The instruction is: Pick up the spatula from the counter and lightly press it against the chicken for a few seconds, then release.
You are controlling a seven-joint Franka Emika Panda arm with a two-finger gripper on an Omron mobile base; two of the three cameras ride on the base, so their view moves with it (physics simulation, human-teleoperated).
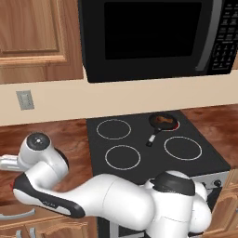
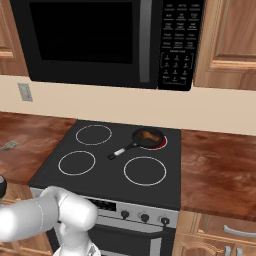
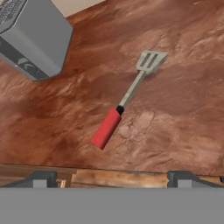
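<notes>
The two-finger gripper point(image 3: 114, 178) is hovering with its fingers spread wide, grasping nothing. The red-handled spatula with a slotted metal blade point(image 3: 127, 98) is lying flat on the brown counter point(image 3: 183, 127), apart from the boxy grey toaster point(image 3: 33, 37). Its long axis is running diagonally, with the handle end nearer the fingers.

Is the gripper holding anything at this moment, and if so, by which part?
Nothing is held. The gripper is open above the counter, and the spatula lies flat there, its red handle untouched.
</notes>
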